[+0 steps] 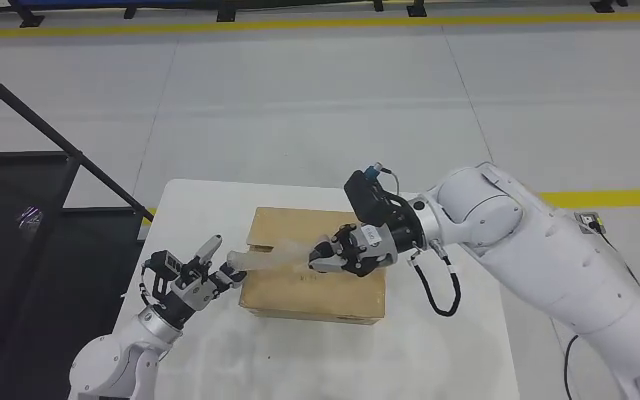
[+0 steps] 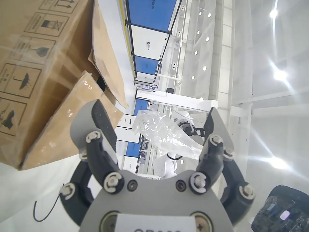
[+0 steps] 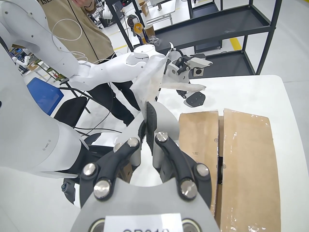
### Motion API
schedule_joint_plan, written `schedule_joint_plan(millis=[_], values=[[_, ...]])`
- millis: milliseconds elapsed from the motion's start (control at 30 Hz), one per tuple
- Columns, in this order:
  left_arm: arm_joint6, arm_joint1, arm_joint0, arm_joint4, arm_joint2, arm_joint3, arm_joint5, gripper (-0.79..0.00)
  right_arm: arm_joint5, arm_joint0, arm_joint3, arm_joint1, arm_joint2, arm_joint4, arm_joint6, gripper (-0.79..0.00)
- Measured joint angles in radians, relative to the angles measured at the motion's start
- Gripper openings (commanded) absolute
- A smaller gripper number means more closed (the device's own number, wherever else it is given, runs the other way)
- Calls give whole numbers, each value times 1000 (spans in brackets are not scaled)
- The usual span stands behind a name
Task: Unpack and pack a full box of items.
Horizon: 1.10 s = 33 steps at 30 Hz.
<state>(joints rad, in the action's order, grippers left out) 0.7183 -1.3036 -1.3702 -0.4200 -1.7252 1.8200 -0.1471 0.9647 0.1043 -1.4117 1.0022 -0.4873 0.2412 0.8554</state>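
Above the box (image 1: 300,295) at frame centre, the right hand (image 1: 322,256) pinches a clear plastic bag (image 1: 275,256) whose limp tip reaches the wide-open left hand (image 1: 222,264) at lower left, so a mistimed release could drop it onto the table (image 1: 450,340).

One cardboard box (image 1: 300,295), one white table (image 1: 300,360), and one clear plastic piece (image 1: 280,257), possibly a bag.
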Motion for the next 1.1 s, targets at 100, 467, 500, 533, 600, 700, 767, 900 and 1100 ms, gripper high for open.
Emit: schedule_joint_plan(millis=[100, 467, 500, 533, 600, 700, 767, 900, 1100], values=[[-7, 3, 0, 0, 4, -2, 15, -640, 3, -7, 6, -1, 13, 8, -3, -785], [-24, 13, -5, -5, 13, -10, 53, -785, -7, -26, 46, -5, 51, 94, 7, -785], [-25, 14, -6, -6, 13, -10, 56, -785, -8, -27, 48, -5, 55, 98, 8, -785], [-27, 15, -7, -6, 12, -9, 59, -785, -10, -29, 51, -4, 59, 102, 10, -785], [-44, 16, -9, 2, 10, -6, 69, -785, -22, -35, 57, -3, 70, 115, 22, -785], [-101, 18, -12, 41, 8, 5, 80, -785, -49, -50, 64, 1, 94, 125, 49, -785], [-157, 19, -11, 87, 15, 14, 84, -785, -68, -61, 88, 5, 107, 131, 68, -785], [-228, 19, 5, 132, 36, 4, 75, -785, -106, -78, 127, 18, 120, 112, 105, -785], [-278, 23, 26, 216, 70, -22, 73, -785, -154, -82, 187, 46, 150, 79, 154, -785]])
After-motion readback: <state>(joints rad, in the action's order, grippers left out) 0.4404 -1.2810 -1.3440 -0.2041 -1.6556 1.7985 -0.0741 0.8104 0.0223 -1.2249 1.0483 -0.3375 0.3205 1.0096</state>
